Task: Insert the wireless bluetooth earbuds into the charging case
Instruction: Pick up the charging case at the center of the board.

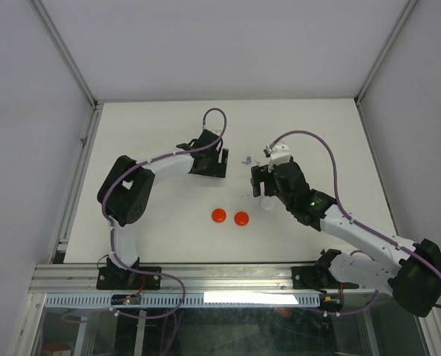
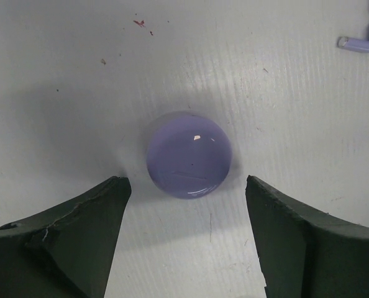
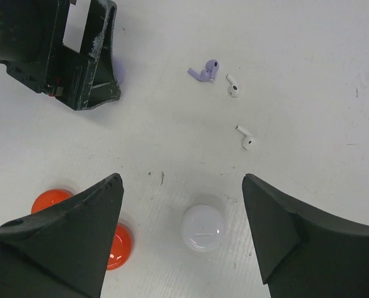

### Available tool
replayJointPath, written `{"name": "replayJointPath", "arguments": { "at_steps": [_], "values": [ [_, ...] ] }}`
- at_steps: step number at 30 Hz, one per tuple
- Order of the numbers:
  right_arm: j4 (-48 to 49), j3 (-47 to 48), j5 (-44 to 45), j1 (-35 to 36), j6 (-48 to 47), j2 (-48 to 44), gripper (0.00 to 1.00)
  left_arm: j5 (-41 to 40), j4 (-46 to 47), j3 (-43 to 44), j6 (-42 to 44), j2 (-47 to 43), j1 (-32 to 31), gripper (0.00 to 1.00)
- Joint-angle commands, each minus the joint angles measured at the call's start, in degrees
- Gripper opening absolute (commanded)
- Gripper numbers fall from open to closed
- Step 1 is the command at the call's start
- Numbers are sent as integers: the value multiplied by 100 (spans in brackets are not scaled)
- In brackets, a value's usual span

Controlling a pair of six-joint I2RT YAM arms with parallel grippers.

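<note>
In the top view, the left gripper [image 1: 220,162] and the right gripper [image 1: 259,184] face each other over the middle of the white table [image 1: 154,126]. Two tiny lilac stemmed plastic earbuds lie together between them, and two round red plastic discs [image 1: 218,215] lie nearer the bases. The jaw spread cannot be read from here. In the left wrist view, the left gripper's jaws are seen spread wide with nothing held. A round lilac domed plastic case [image 2: 189,155] sits on the table just beyond the fingertips, in line with the gap, its lid apparently down, and the lilac earbuds are caught at the upper right corner, well apart from it. In the right wrist view, the right gripper's jaws are likewise spread and empty, with a round white domed plastic case [image 3: 203,228] lying between them. Two white stemmed plastic earbuds [image 3: 233,87] lie beyond, near the lilac ones, and none is seated in a case. The step in hand is judged to be the securing of the lilac case. This is best done by advancing the gripper until the widest part of the dome is flanked, low against the table. The jaws are then closed gently and squarely, since a smooth round shell is likely to squirt forward if pinched off-centre.
</note>
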Motion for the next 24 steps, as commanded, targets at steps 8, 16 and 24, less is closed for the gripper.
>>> {"name": "replayJointPath", "arguments": {
  "at_steps": [8,16,24],
  "values": [
    [309,6,8,-21,125,-169,81,-72,43,266,323,214,-34,65],
    [-50,289,-333,-21,148,67,81,31,235,-5,790,-147,-65,43],
    [-313,550,-1123,-376,214,77,81,227,568,-701,1580,-1149,-86,39]
  ]
}}
